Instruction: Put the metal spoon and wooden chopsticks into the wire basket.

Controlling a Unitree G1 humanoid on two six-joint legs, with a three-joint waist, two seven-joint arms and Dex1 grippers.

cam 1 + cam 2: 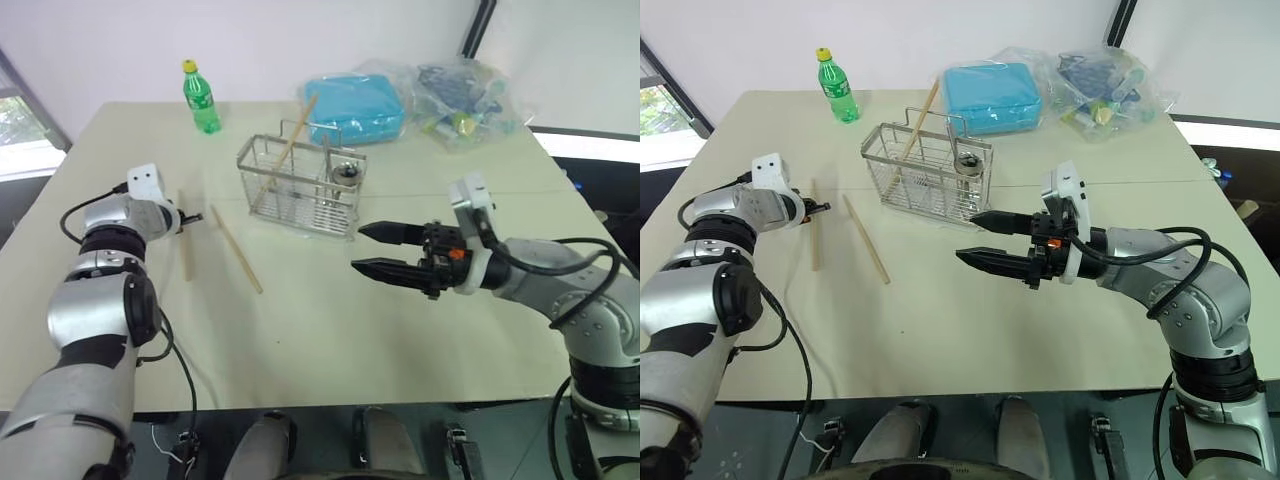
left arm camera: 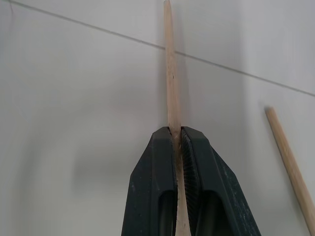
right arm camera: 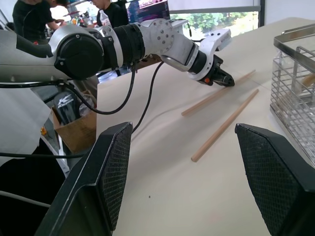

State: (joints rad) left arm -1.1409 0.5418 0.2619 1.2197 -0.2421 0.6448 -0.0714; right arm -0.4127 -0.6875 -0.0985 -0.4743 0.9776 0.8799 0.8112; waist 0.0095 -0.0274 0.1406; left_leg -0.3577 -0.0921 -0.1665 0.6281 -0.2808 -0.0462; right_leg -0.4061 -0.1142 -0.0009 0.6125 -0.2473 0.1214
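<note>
Left gripper pinches a tan wooden chopstick lying on the smooth beige table. Right gripper hovers, ribbed black fingers spread, empty. Silver wire basket far centre, white walls.

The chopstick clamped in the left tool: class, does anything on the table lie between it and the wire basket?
Yes. A second loose chopstick lies on the table between the held chopstick in the left tool and the wire basket. Lifting over it should avoid it.
</note>
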